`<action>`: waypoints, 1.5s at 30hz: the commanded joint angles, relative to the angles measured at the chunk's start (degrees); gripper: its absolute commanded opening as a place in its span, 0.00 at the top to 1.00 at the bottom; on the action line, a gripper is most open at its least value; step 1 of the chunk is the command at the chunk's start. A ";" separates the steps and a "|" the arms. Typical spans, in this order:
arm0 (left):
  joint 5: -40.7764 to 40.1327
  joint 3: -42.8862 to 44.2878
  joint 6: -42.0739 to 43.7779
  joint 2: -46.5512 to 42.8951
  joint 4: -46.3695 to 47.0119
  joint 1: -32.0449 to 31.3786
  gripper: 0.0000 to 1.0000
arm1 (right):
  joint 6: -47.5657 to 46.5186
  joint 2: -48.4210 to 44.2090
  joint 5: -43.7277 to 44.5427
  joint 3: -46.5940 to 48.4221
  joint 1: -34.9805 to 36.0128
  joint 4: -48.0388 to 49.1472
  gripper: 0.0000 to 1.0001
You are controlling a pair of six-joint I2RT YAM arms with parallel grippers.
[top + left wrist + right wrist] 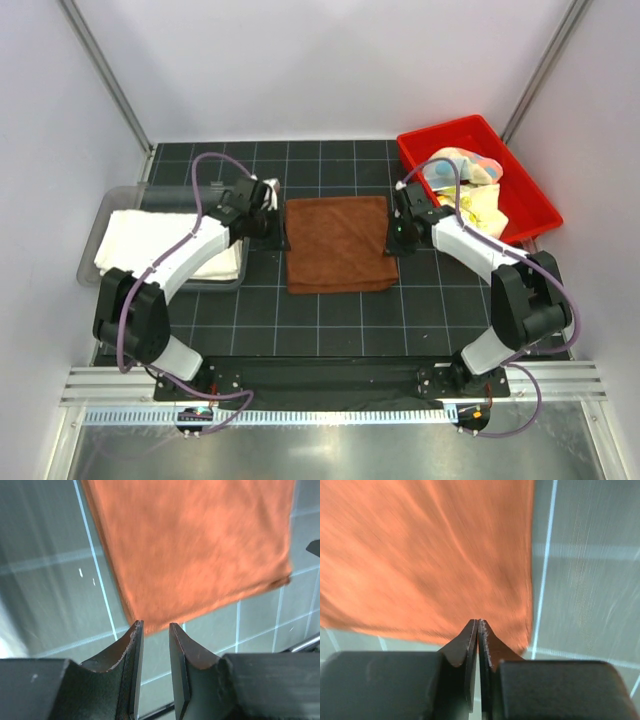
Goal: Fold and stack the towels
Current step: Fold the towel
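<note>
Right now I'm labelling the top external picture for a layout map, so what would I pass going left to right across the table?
Cream-white towel in its clear tray, left gripper, brown towel, right gripper, red bin holding the small towels.

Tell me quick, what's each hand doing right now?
Left hand: open, empty, at the brown towel corner.
Right hand: closed, nothing visibly held.

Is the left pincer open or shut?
Open. In the left wrist view the left pincer shows a clear gap between its fingers, nothing held; the brown square cloth lies beyond.
</note>
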 commanded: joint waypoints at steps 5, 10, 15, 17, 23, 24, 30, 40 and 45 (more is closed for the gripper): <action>2.99 -9.66 -2.05 -3.91 4.75 -2.32 0.69 | 1.42 -5.09 -5.28 -12.12 0.47 3.12 0.92; 1.67 -12.74 -2.66 -4.80 5.36 -2.49 0.69 | 1.69 -5.79 -3.96 -16.88 0.56 4.61 0.93; -0.43 -14.15 -3.36 -5.32 5.98 -2.58 0.69 | 3.09 -7.02 -4.13 -21.28 0.74 7.68 0.93; -0.96 -14.67 -4.15 -5.41 6.68 -2.58 0.69 | 3.44 -7.55 -4.13 -22.33 1.09 8.57 0.93; -2.63 -15.47 -6.09 -4.45 8.35 -3.98 0.66 | 4.59 -9.04 -3.61 -22.34 1.18 7.61 0.88; -2.90 -15.55 -6.26 -4.45 8.53 -4.25 0.66 | 4.94 -9.57 -3.52 -21.99 1.18 7.60 0.87; -3.87 -15.91 -7.58 -1.37 10.90 -5.83 0.64 | 5.82 -9.23 -1.41 -16.19 1.18 4.09 0.79; -4.92 -18.28 -8.90 0.83 13.71 -6.71 0.66 | 5.56 -6.24 1.75 -12.14 1.09 2.69 0.78; -4.83 -18.54 -9.25 1.97 14.15 -6.89 0.67 | 5.21 -4.56 2.54 -11.87 0.83 1.89 0.74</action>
